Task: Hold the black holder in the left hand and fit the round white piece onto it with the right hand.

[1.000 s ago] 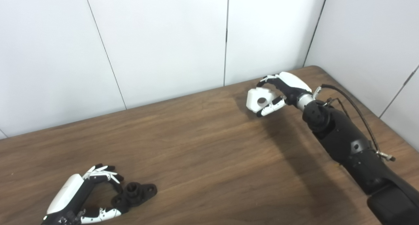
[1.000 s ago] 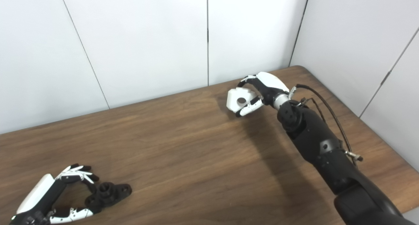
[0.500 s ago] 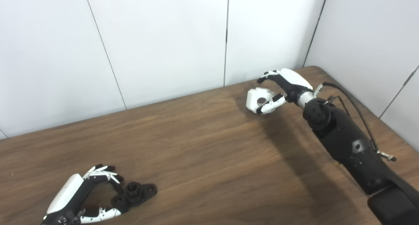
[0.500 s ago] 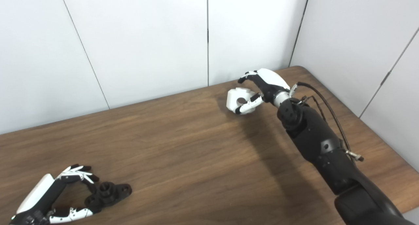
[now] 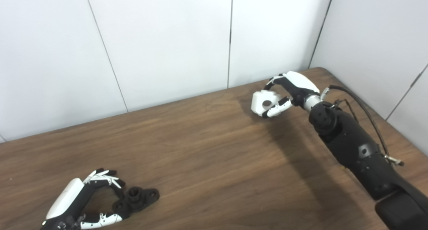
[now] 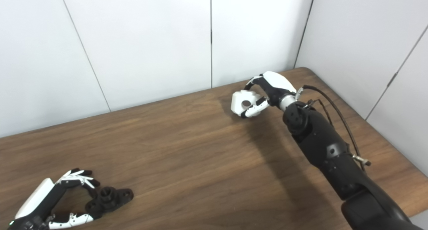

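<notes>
Both hands pinching: left hand (image 5: 85,200) on black holder (image 5: 136,199), right hand (image 5: 290,89) on white piece (image 5: 264,102)

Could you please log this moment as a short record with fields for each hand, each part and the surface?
left hand: fingers around one end of the black holder, which lies on the table
black holder: near left, round socket up
right hand: shut on the white piece
white piece: far right, hole visible
table: brown wood
fit: not yet done
</notes>
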Motion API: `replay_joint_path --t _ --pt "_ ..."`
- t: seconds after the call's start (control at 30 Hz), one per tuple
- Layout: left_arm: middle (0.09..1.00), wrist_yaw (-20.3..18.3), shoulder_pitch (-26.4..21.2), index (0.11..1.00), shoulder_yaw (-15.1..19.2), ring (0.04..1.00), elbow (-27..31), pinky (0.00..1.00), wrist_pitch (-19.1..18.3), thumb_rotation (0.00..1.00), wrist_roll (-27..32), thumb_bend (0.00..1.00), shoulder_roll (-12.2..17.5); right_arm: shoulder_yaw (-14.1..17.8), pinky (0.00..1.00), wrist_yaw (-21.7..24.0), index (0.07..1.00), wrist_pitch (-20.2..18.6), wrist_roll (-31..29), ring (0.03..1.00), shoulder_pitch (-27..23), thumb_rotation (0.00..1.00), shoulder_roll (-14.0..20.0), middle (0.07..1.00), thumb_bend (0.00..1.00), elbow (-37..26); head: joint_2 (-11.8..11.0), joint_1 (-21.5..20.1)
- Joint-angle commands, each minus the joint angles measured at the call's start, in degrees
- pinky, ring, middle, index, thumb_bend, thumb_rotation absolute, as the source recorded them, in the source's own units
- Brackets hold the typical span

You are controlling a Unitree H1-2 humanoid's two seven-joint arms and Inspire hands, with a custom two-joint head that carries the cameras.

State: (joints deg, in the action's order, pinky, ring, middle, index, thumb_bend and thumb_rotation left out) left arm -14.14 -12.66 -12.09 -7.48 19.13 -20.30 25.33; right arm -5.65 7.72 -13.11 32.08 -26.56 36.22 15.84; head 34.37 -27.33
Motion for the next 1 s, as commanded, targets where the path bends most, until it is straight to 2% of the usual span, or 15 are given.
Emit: replay_joint_path --t 0.0,0.2,0.3,0.43,0.6,0.7,0.73,0.83,0.97 --pt "0.686 -0.62 -0.88 0.483 0.2 0.874 0.66 0.98 1.09 0.04 -0.04 0.52 1.46 0.91 0.87 -1.6 0.689 0.48 0.72 0.979 -1.9 0.3 1.92 0.89 0.82 -1.57 0.03 -0.15" --pt "0.682 -0.4 -0.9 0.483 0.4 0.871 0.39 0.98 2.12 0.04 0.32 0.52 1.52 0.85 0.84 -0.62 0.718 -1.21 1.24 0.997 -1.89 0.34 2.27 0.914 0.83 -2.22 -0.05 -0.66" --pt "0.68 -0.27 -0.8 0.483 0.59 0.867 0.19 0.97 2.42 0.04 0.37 0.52 1.49 0.77 0.84 -0.85 0.715 -1.44 1.53 0.994 -1.69 0.32 2.27 0.907 0.84 -2.14 0.01 -0.62" --pt "0.679 -0.64 -0.52 0.483 0.87 0.866 0.85 0.97 1.69 0.04 0.44 0.52 1.59 0.89 0.88 -1.52 0.71 -1.13 1.37 0.991 -1.42 0.34 2.08 0.899 0.84 -1.29 0.02 -0.9" --pt "0.681 -1.01 -0.45 0.483 1.3 0.872 1.35 0.97 1.16 0.04 0.84 0.52 1.53 0.83 0.88 -1.99 0.695 -0.97 1.45 0.986 -1.44 0.33 1.9 0.889 0.84 -0.49 0.08 -1.09" --pt "0.681 -1.15 -0.49 0.483 1.39 0.872 1.46 0.98 1.11 0.04 0.98 0.52 1.35 0.63 0.87 -3.2 0.63 0.88 1.26 0.976 -1.44 0.28 1.74 0.864 0.8 1.35 0.11 -0.99" --pt "0.681 -1.17 -0.49 0.483 1.43 0.872 1.46 0.98 1.16 0.04 1.02 0.52 1.3 0.21 0.86 -3.9 0.581 1.89 1.62 0.963 -1.44 0.24 1.81 0.845 0.76 2.12 0.11 -0.99" --pt "0.681 -1.32 -0.39 0.483 1.62 0.872 1.94 0.98 0.83 0.04 0.83 0.52 1.37 -1.02 0.83 -5.93 0.518 5.47 2.6 0.93 -1.51 0.18 2.22 0.806 0.71 4.49 0.37 -1.0" --pt "0.679 -1.28 -0.53 0.483 2.05 0.869 1.3 0.96 1.6 0.04 1.01 0.52 1.39 -1.48 0.79 -6.83 0.501 6.65 2.83 0.908 -1.5 0.16 2.23 0.793 0.69 4.86 0.45 -1.23"
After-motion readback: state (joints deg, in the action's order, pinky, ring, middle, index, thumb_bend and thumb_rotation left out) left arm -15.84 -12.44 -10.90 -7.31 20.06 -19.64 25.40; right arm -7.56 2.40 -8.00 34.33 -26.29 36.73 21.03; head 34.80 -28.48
